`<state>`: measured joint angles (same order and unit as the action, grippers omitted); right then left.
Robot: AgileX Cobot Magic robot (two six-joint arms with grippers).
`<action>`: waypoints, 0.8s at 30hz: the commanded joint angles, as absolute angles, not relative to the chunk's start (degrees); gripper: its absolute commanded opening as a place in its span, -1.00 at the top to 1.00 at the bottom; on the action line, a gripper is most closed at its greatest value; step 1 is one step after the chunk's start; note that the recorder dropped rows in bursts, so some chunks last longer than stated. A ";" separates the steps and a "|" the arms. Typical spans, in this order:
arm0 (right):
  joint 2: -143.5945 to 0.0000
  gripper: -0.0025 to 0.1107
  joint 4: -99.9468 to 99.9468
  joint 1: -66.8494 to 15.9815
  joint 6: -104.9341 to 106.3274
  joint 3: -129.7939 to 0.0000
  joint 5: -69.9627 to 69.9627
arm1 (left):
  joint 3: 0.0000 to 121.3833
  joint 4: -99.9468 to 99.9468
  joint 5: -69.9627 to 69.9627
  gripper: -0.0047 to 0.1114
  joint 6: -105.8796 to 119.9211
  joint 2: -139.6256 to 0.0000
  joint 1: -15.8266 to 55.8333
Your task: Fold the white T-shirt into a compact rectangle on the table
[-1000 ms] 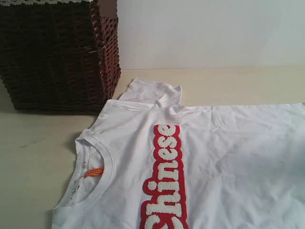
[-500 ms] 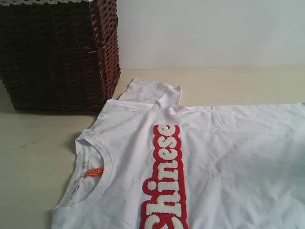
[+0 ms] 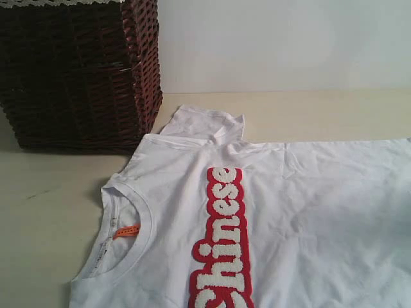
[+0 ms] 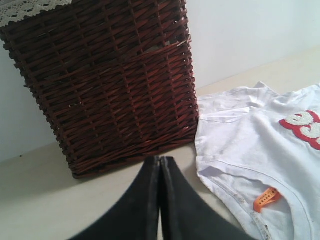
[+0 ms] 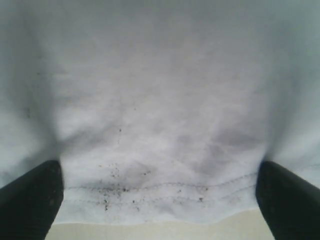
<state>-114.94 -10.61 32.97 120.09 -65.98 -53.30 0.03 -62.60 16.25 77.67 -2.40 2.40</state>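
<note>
Exterior view. The white T-shirt [image 3: 308, 212] lay spread flat on the table [image 3: 51, 218], printed side up. Its ribbed crew neck [image 3: 138, 221] pointed toward the table's left side, and the body ran off the right and near borders of the view. A red-edged band of fuzzy white lettering [image 3: 221, 244] crossed the chest. A small orange neck tag [image 3: 126, 231] showed inside the collar. One short sleeve [image 3: 202, 122] reached toward the table's far edge, which met a pale wall [image 3: 282, 45]. A dark brown wicker basket [image 3: 70, 70] stood at the far left of the table, its near corner just beside that sleeve's shoulder. Neither of my arms appeared in this view.

Left wrist view. My left gripper [image 4: 160, 162] hung over bare table between the basket and the shirt's collar, with its two black jaws pressed together and nothing between them. White lace trim [image 4: 30, 9] edged the basket's rim.

Right wrist view. My right gripper [image 5: 159, 190] had its jaws spread wide, one finger [image 5: 30, 200] on either side of a stretch of the shirt's hem [image 5: 160, 197]. The hem was double-stitched and flecked with dark specks, and a strip of table showed beyond it. I could not tell whether the fingers touched the cloth.
</note>
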 commanded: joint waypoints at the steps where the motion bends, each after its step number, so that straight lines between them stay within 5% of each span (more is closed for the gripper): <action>1: -115.68 -0.88 -10.63 32.94 121.27 -65.96 -54.45 | 0.00 -62.62 16.16 0.92 77.73 -1.97 2.50; 12: -115.68 -0.88 -10.63 32.94 121.27 -65.96 -54.45 | 0.00 -62.34 16.15 0.92 77.73 -4.48 2.50; 24: -115.68 -0.88 -10.63 32.94 121.27 -65.96 -54.45 | 22.69 -52.07 9.67 0.92 77.73 -52.48 2.50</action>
<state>-114.94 -10.71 32.97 120.09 -65.98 -53.42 17.88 -56.85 11.50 77.67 -44.16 2.40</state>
